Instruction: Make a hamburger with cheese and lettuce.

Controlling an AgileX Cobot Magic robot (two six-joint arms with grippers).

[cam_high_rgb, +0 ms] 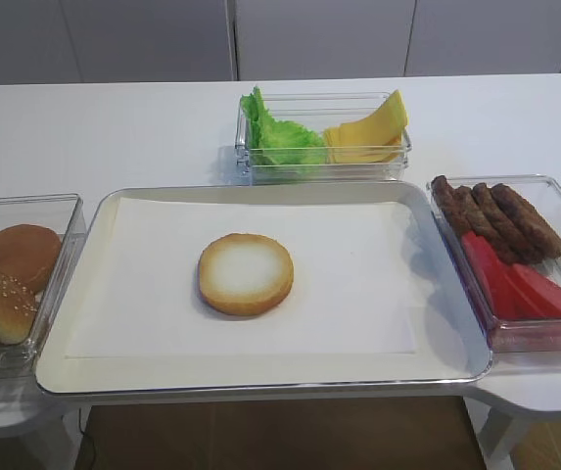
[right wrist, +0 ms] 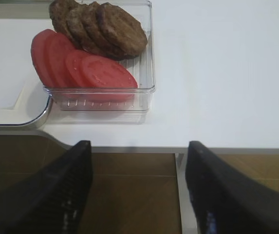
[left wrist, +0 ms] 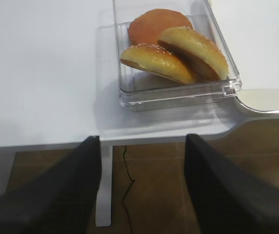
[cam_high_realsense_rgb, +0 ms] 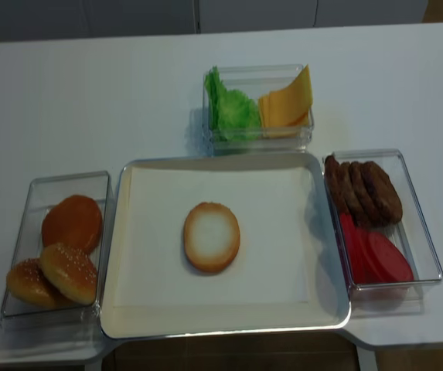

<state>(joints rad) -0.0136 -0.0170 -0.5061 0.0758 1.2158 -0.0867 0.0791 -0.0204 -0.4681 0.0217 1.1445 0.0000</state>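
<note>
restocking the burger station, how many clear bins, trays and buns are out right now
clear bins: 3
tray: 1
bun half on the tray: 1
buns in the left bin: 3
total: 8

Shiny metal tray [cam_high_rgb: 456, 367], matt white paper liner [cam_high_rgb: 358, 294], clear glossy plastic boxes [cam_high_realsense_rgb: 418, 224].

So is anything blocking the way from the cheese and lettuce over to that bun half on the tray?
Nothing visible does. The cheese and lettuce sit side by side in a clear box just behind the tray. The bun half lies alone on bare white paper, cut face up; only the box wall and tray rim lie between.
</note>
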